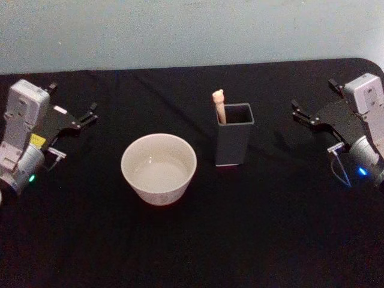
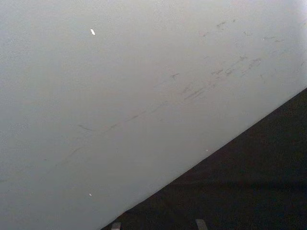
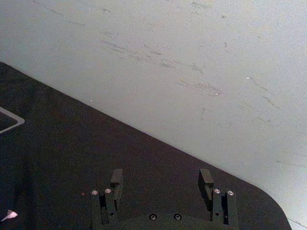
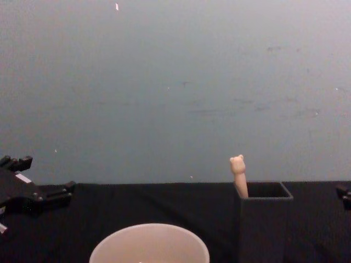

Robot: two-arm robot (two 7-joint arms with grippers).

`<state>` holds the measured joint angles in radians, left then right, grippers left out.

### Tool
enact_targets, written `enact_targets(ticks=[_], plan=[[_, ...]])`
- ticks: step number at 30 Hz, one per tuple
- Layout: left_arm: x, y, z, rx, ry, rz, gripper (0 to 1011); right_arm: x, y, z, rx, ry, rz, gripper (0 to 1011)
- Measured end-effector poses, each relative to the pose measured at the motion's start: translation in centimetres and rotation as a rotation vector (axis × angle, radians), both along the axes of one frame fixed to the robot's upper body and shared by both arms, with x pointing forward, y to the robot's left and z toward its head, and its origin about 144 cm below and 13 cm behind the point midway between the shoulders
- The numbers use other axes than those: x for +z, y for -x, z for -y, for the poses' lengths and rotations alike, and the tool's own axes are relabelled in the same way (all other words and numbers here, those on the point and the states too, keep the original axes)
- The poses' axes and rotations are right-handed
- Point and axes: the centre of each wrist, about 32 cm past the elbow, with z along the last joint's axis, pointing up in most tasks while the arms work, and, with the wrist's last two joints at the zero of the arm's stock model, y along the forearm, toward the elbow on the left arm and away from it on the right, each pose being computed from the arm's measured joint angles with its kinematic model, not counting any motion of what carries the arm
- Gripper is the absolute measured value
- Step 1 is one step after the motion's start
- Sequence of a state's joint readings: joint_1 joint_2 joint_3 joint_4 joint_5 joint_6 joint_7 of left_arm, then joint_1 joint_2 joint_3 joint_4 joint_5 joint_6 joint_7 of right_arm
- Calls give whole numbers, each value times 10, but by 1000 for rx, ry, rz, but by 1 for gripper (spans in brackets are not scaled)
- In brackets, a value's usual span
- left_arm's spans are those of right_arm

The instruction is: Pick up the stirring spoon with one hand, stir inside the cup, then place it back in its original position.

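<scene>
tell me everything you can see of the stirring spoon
Of the stirring spoon only the upper handle shows: a smooth cream, plastic-looking stick topped by a tiny bear-head knob. It stands nearly upright in the back left corner of the dark square holder, whose walls hide the rest. The cup sits apart on its left. Nothing but the holder touches it.

cup (image 1: 159,168): cream-pink, plain | stirring spoon (image 1: 219,105): peach-cream handle | box holder (image 1: 232,144): dark grey | tablecloth (image 1: 270,228): plain black | wall (image 1: 180,30): pale grey-blue, faint dark scuffs | left gripper (image 1: 90,114): black, green wrist light | right gripper (image 1: 300,111): black, blue wrist light
</scene>
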<state>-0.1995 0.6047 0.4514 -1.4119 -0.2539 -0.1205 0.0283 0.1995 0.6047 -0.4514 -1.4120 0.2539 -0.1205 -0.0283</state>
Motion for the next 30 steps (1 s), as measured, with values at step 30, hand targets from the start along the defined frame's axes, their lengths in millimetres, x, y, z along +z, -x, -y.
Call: enact_targets(ticks=[30], plan=[[0,0,0,0,0,0,1001,0,0,0,0,0,0,1000]])
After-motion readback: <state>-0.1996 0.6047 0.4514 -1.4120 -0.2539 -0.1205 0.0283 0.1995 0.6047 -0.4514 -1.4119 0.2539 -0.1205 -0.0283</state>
